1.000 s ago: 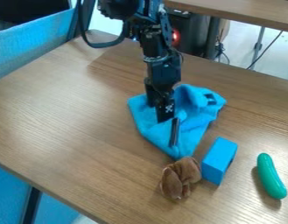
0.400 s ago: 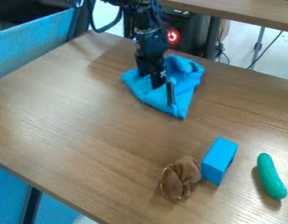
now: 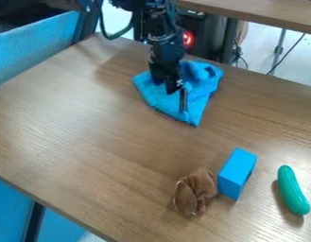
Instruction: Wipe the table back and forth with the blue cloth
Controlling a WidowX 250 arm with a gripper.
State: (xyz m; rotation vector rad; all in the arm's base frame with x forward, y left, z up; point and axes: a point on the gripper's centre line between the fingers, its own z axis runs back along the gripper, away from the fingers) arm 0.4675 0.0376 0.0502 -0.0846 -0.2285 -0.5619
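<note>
Blue, soft-looking fabric makes up the cloth point(image 3: 159, 97), which lies near the far edge of the table point(image 3: 88, 123). It is roughly triangular: 1 flatter corner spreads toward the left of the view, 1 pointed corner aims toward the near side, and the upper right part is bunched into raised folds with a small dark patch on it. The gripper point(image 3: 177, 100) hangs down over the middle of the cloth, its tip against or just above the fabric. Whether the claw is open, closed or pinching a fold, I cannot tell.

Wood surface extends broadly from the cloth toward the left and near edges, giving sideways room there; the far edge runs close behind the cloth. On the near right side are 3 things, well apart from the cloth: a crumpled brown toy point(image 3: 195, 191), a blue block point(image 3: 236, 174) right beside it, and a curved green cucumber point(image 3: 292, 190) farther right. A blue panel point(image 3: 34, 45) stands past the table at the upper left, and a 2nd table point(image 3: 265, 14) crosses the upper right, with a red light point(image 3: 188, 38) glowing on a dark box near it.
</note>
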